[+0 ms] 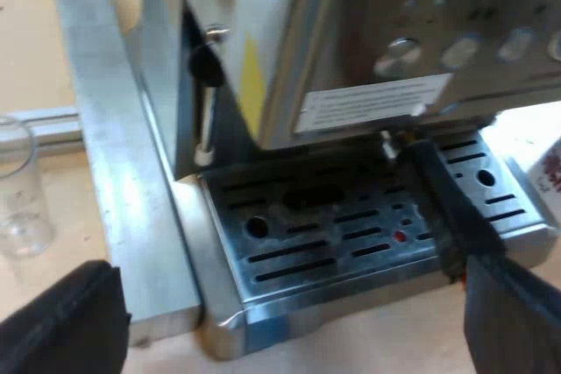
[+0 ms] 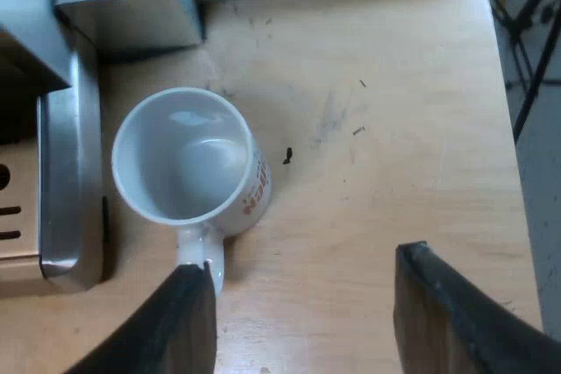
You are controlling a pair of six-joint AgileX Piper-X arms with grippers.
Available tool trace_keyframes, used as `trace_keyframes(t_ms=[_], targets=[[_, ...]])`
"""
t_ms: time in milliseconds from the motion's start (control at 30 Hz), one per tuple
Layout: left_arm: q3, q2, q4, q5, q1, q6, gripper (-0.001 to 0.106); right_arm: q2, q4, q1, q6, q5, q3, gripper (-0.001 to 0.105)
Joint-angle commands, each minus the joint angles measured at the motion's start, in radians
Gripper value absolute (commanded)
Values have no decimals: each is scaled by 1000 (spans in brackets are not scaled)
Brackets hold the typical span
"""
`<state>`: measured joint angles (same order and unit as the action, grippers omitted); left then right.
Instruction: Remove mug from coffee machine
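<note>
Just beyond the wide-open jaws of the right gripper (image 2: pixel 300 269), the white mug (image 2: pixel 188 159) is being borne by the wooden table (image 2: pixel 394 111) beside the drip tray (image 2: pixel 66 181), so it is judged already removed. The left gripper (image 1: pixel 289 304) is being held open and empty, facing the espresso machine (image 1: pixel 394 41).

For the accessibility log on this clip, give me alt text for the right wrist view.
An empty white mug with red print stands upright on the wooden table, just beside the espresso machine's metal drip tray rather than on it. The right gripper hangs above with its two black fingers open, one finger close to the mug's handle.
</note>
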<state>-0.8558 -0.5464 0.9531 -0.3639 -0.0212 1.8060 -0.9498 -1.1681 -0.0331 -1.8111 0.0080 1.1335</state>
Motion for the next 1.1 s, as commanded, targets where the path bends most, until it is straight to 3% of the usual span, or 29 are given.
trace_keyframes(t_ms=[33,333,700,833,1100], targets=[[-6,3,23,34,8,2,80,50,14,-14,-36,24,10,49],[-6,119,23,103,8,-20,80,221,31,-42,-56,67,10,49],[-3,336,26,103,8,-38,80,483,50,-42,-56,60,10,49],[-3,416,29,106,8,-91,80,579,50,-42,-56,58,8,49],[-3,566,72,106,8,-91,80,799,50,-42,-56,58,-80,49]])
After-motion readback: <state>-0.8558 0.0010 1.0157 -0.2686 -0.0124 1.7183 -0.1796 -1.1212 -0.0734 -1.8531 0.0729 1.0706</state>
